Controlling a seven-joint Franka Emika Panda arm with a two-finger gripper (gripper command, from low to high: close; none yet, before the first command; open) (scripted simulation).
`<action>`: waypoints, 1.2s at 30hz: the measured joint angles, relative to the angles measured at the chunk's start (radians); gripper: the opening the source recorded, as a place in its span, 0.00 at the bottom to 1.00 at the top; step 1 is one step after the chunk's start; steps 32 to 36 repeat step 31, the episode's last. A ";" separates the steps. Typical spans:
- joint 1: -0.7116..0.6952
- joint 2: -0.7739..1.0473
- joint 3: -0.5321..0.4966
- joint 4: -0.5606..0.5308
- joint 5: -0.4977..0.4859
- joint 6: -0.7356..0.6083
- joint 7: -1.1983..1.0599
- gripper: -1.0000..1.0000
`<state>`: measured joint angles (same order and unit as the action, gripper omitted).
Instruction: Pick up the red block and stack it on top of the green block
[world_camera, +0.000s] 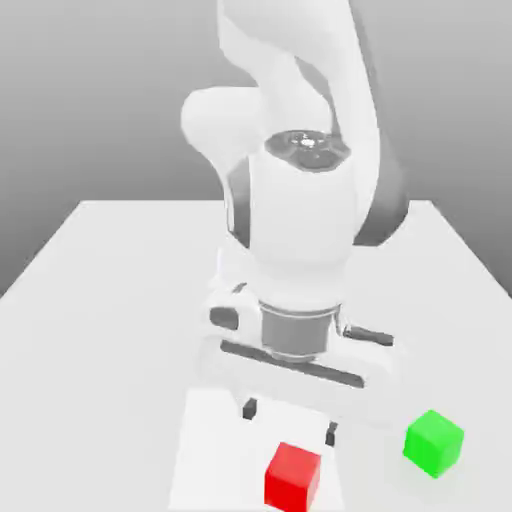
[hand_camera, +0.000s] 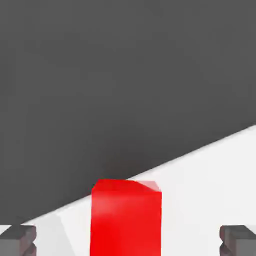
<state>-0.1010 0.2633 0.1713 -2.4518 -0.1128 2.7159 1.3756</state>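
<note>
Right now the robot's fingers are spread wide, and they pinch nothing. They point down over the white surface. One dark tip is toward the exterior view's left, and the other is toward the exterior view's right. The red block sits near them, close to the bottom edge of the exterior view. In the hand view, the red block lies between the two fingertips as you look across, with white space on both sides, so they do not touch it. The green block sits on the surface too, over at the exterior view's right, apart from the red one. Nothing is stacked on its top. The big white arm reaches down in the middle of the exterior view.
</note>
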 joint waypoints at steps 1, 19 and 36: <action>0.005 0.036 -0.007 0.005 -0.012 0.028 0.011 0.50; 0.094 -0.089 0.082 -0.025 0.033 -0.068 0.065 0.00; 0.283 0.016 0.114 -0.034 -0.091 0.033 0.274 1.00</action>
